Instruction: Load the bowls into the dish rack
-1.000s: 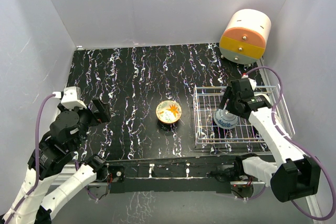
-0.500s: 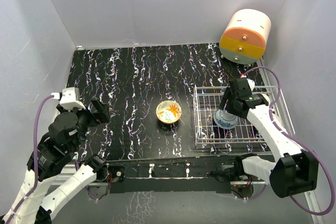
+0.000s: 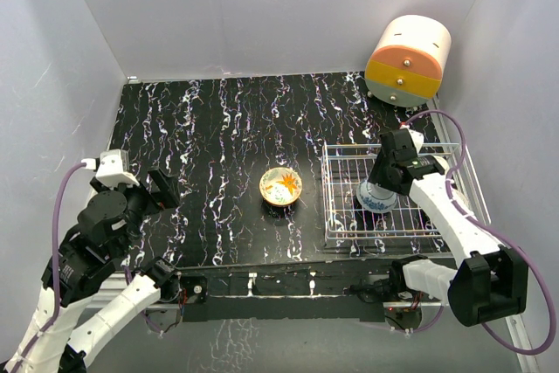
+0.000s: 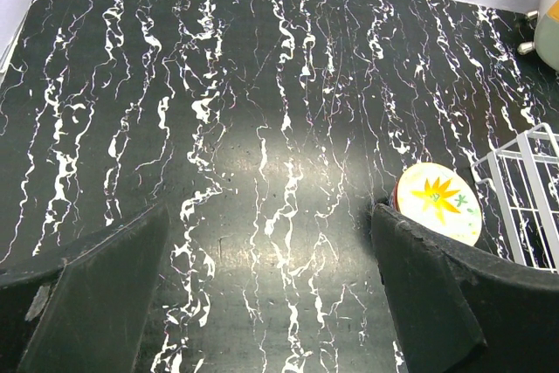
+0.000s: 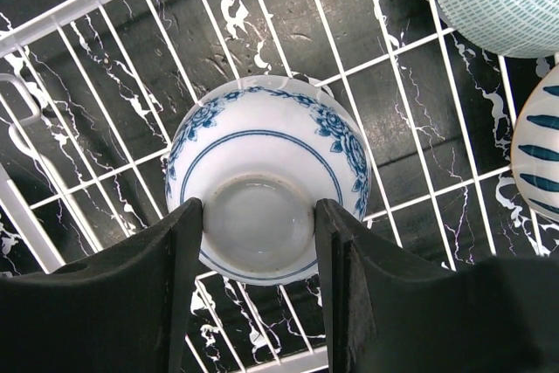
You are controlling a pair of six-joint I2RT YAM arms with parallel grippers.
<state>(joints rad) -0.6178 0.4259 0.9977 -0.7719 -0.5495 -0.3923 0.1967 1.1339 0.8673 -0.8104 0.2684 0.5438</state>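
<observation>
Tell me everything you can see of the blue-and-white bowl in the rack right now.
The blue-and-white bowl is glossy, ceramic-looking: white with a blue floral band and blue rings. It sits upside down, foot ring up, on the wire floor of the dish rack. The right gripper has one finger against each side of the foot ring, apparently clamping it.

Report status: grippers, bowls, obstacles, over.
Left gripper open, empty. Right gripper shut on foot of blue-floral bowl, upturned in dish rack. One orange-star bowl on table, outside rack. Nothing blocking.
</observation>
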